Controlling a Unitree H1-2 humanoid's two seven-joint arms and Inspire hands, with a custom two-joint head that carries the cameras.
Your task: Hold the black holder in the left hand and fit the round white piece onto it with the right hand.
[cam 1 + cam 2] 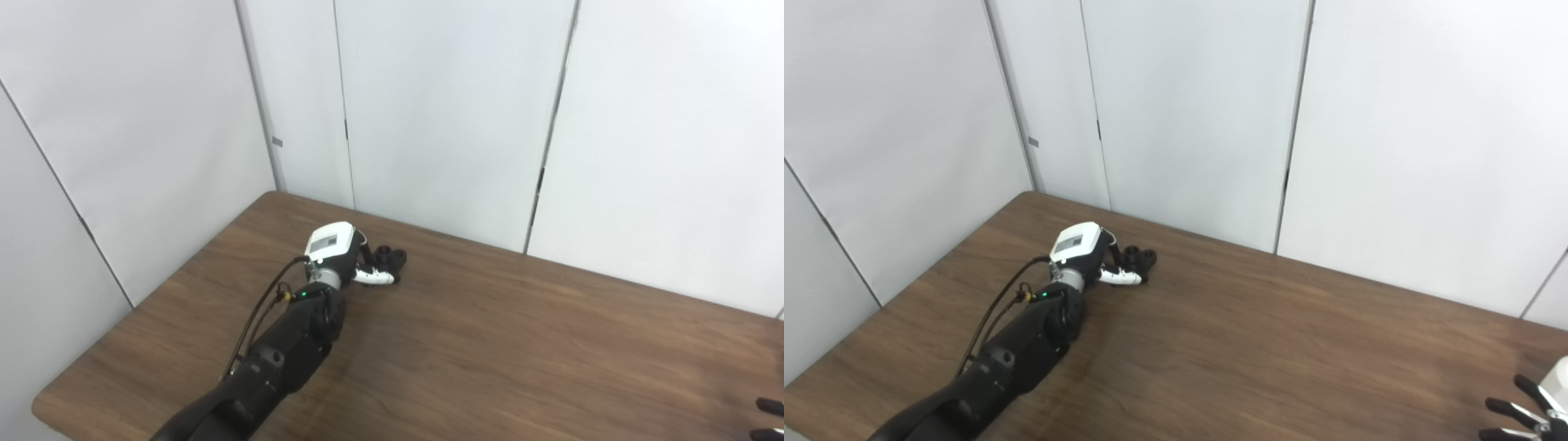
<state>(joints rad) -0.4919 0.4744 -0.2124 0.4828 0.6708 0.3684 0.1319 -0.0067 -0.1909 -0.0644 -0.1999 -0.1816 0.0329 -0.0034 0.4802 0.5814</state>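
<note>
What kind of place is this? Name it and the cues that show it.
Probably a lab or test cell, not a home: plain white wall panels enclose a bare brown wood-grain table, and the left hand reaches a small black holder near its far edge.

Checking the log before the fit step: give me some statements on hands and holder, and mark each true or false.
1. The left hand is at the black holder on the far part of the table. True.
2. The right hand is beside the holder. False: it is at the near right edge, fingers spread.
3. The round white piece sits on the holder. False: no such piece is in view.
4. The holder touches the table. True, as far as can be seen.
</note>
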